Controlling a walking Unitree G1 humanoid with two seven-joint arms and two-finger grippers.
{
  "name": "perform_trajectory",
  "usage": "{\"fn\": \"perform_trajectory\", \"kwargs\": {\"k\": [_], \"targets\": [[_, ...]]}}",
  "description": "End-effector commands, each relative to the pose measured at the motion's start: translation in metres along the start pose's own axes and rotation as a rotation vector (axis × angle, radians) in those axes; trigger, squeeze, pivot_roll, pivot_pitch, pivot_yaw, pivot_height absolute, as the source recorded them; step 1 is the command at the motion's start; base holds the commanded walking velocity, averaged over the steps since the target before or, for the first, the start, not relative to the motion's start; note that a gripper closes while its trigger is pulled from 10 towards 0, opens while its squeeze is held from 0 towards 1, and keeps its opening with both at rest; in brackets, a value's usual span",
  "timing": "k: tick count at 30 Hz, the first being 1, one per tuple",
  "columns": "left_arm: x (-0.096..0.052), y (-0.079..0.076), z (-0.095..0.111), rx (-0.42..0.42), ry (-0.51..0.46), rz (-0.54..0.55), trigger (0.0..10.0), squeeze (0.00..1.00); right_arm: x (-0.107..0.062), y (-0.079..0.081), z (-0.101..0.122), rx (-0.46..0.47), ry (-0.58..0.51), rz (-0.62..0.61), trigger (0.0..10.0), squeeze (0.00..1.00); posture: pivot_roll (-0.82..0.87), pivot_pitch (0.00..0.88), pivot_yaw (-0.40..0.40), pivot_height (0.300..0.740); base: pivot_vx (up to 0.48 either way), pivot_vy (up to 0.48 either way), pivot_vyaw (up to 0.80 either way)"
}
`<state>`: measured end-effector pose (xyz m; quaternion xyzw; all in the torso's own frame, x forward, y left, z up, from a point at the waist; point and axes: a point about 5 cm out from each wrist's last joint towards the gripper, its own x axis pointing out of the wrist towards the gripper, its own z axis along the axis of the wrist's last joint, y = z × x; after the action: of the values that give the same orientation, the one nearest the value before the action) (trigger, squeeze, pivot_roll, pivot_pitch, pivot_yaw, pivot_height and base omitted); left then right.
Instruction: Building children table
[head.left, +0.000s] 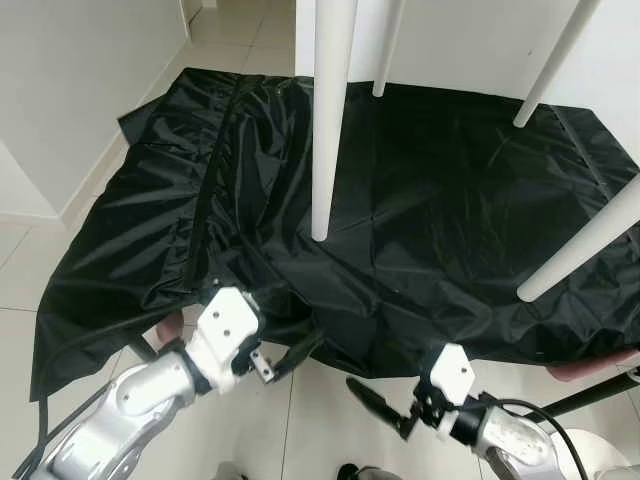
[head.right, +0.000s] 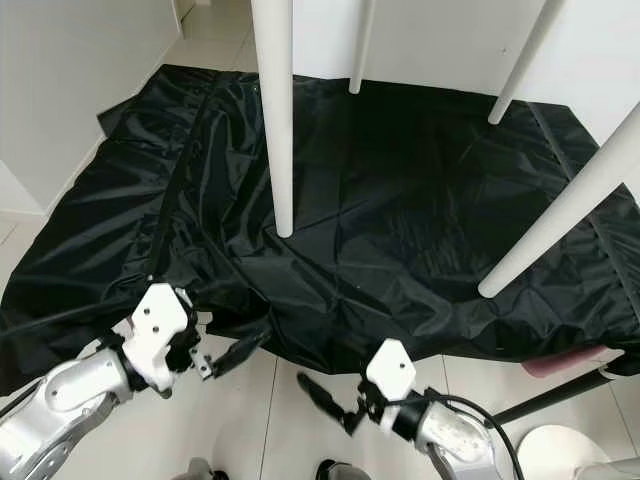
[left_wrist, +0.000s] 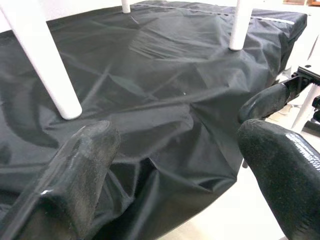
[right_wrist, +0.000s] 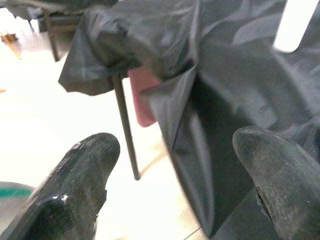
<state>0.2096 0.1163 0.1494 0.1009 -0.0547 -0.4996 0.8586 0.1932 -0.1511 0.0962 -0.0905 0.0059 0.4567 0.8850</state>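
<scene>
table: upright on black cloth (head.left: 420, 230), white legs (head.left: 330, 120) pointing down, upper-center of frame | left gripper (head.left: 285, 362) spread, lower left at the cloth's near edge, nearer | right gripper (head.left: 385, 405) spread, lower center, just short of the edge

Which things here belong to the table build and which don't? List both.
Job:
white table legs, pointing down
black cover sheet they stand on
left hand, open at the sheet's edge
right hand, open

Lying about:
pink seat
thin dark leg
</scene>
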Motion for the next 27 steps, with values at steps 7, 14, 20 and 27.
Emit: {"fn": "perform_trajectory", "kwargs": {"k": [7,14,20,27], "targets": [[-0.017,-0.018,-0.034,-0.022,0.143,-0.249,10.0,0.0,-0.016,0.002,-0.036,0.119,0.161,0.081,10.0,0.0,0.03,0.105,-0.039,0.74,0.0,0.0,0.0],[-0.031,-0.015,-0.068,-0.164,0.232,-0.14,10.0,0.0,-0.031,-0.011,-0.082,0.282,0.285,-0.05,10.0,0.0,0.04,0.104,-0.041,0.74,0.0,0.0,0.0],[-0.036,-0.009,-0.104,-0.271,0.3,0.037,10.0,0.0,-0.036,-0.008,-0.117,0.497,0.333,-0.237,10.0,0.0,0.03,0.093,-0.041,0.74,0.0,0.0,0.0],[-0.048,-0.009,-0.142,-0.365,0.401,0.171,10.0,0.0,-0.044,0.009,-0.148,0.622,0.426,-0.35,10.0,0.0,0.02,0.081,-0.036,0.74,0.0,0.0,0.0]]}}
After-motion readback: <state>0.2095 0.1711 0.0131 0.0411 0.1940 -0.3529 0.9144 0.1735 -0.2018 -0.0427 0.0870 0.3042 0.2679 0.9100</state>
